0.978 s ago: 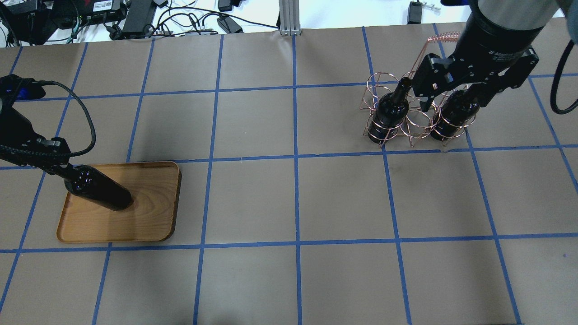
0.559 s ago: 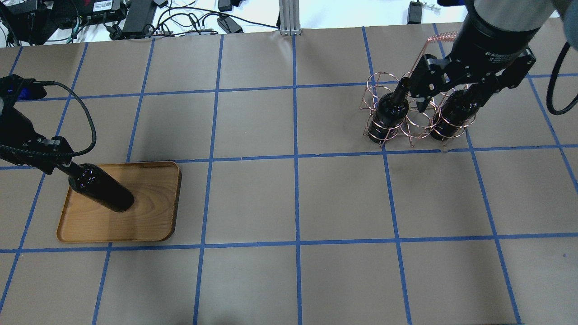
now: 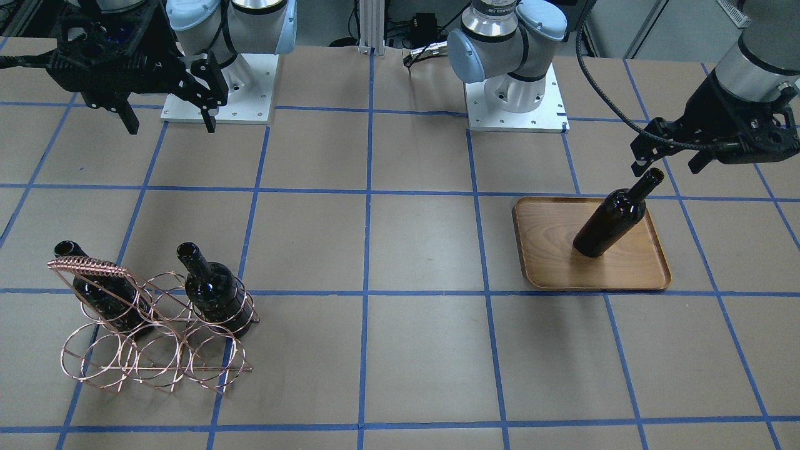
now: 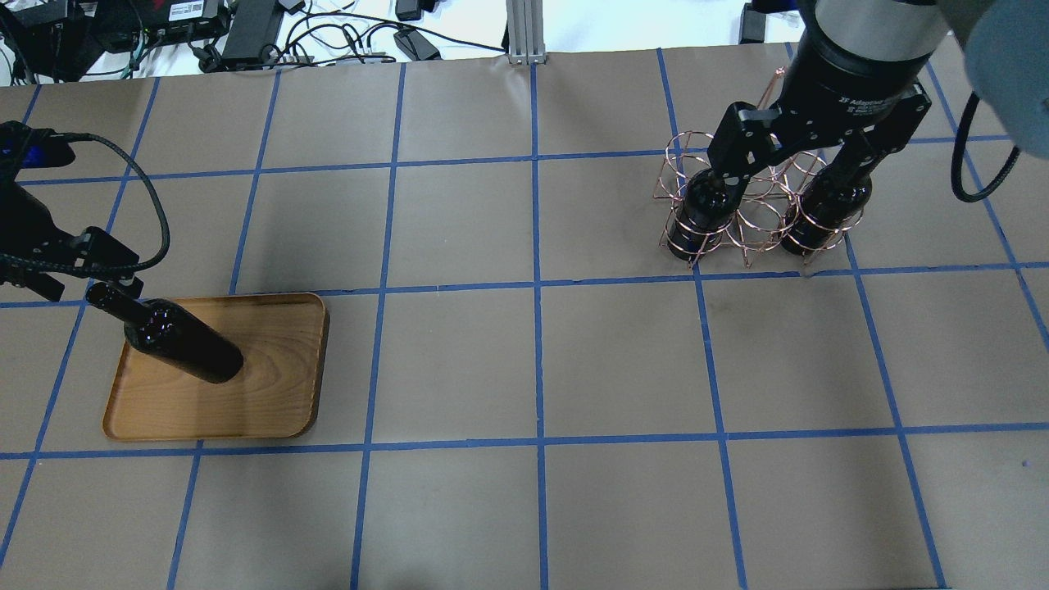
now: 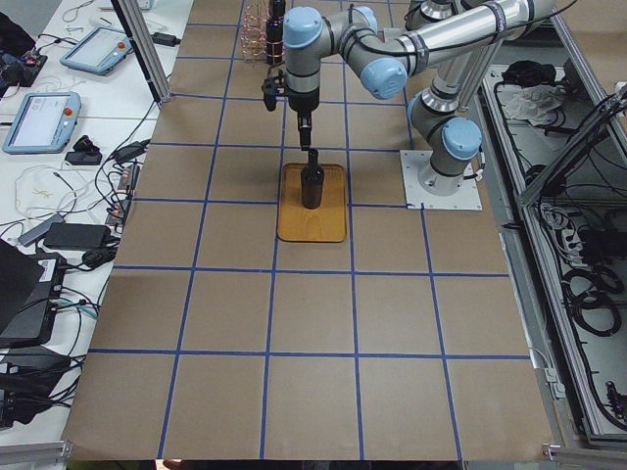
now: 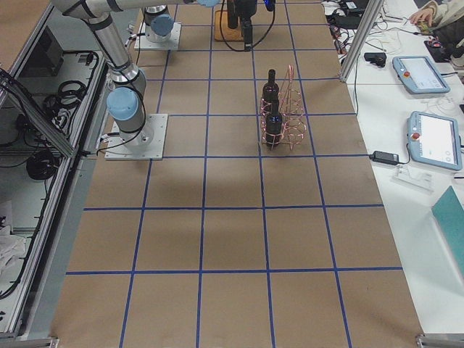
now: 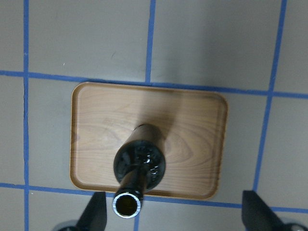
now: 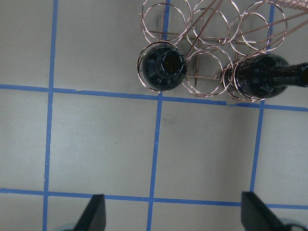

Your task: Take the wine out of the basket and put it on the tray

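One wine bottle (image 4: 184, 348) stands upright on the wooden tray (image 4: 270, 393); both also show in the front view, the bottle (image 3: 611, 220) on the tray (image 3: 550, 262). My left gripper (image 4: 82, 274) is open just above and behind its mouth (image 7: 127, 204), not touching it. Two more bottles (image 4: 703, 209) (image 4: 824, 205) stand in the copper wire basket (image 4: 758, 221). My right gripper (image 4: 787, 168) is open and empty, raised well above the basket (image 3: 156, 350). In the right wrist view the two bottles (image 8: 161, 67) (image 8: 262, 79) lie far below.
Brown paper with blue tape lines covers the table (image 4: 533, 369). Cables and power bricks (image 4: 246, 33) lie beyond the far edge. The two arm bases (image 3: 512, 100) stand at the robot's side.
My left gripper has let go of the bottle's neck and drawn up and back; the bottle stays on the tray. My right gripper has stayed above the basket, still open.
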`<state>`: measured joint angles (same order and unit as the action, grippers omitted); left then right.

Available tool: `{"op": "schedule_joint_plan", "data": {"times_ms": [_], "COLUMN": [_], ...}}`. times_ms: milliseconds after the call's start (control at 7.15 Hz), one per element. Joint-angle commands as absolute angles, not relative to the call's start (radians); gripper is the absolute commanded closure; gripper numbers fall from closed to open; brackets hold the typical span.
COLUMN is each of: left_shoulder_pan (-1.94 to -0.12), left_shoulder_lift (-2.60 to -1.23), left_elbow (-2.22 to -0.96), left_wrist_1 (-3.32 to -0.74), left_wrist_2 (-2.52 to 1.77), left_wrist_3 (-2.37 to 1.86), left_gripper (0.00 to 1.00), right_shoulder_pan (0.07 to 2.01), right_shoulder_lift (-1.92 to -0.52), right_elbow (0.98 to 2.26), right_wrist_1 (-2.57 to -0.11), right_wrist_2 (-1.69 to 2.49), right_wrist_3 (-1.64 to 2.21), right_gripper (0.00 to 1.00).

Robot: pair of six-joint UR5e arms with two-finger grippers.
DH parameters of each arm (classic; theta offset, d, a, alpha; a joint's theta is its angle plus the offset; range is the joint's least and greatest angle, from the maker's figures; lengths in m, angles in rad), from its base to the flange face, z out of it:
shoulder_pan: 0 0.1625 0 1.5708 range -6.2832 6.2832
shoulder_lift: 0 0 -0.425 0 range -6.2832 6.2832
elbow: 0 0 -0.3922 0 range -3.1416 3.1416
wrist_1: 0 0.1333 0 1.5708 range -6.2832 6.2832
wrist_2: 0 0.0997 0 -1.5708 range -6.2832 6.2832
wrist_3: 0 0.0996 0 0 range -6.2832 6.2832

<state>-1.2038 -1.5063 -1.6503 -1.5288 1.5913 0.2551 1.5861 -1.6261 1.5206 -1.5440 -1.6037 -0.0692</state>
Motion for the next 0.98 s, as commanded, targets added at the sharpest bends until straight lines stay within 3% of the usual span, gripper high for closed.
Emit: {"op": "schedule_joint_plan", "data": {"times_ms": [0, 280, 839], "left_shoulder_pan": [-1.39, -1.626, -1.686], "left_shoulder_lift": [-1.56, -1.589, -1.598], "left_elbow": [-1.469, -1.444, -1.446], "left_wrist_1": [-1.611, -1.608, -1.612], "left_wrist_2": [1.586, 1.568, 1.572], "left_wrist_3": [-0.023, -0.232, -0.235], "left_gripper": [0.0, 0.0, 0.0], "right_shoulder_pan": [1.582, 1.582, 1.582], "right_shoulder_lift": [-1.629, -1.632, -1.634], "right_elbow": [1.526, 1.528, 1.529], "right_wrist_1": [-1.548, -1.548, -1.546], "right_wrist_2": [-1.595, -1.598, -1.601], "right_wrist_3": [-0.068, -0.069, -0.069], "right_gripper": [0.0, 0.0, 0.0]}}
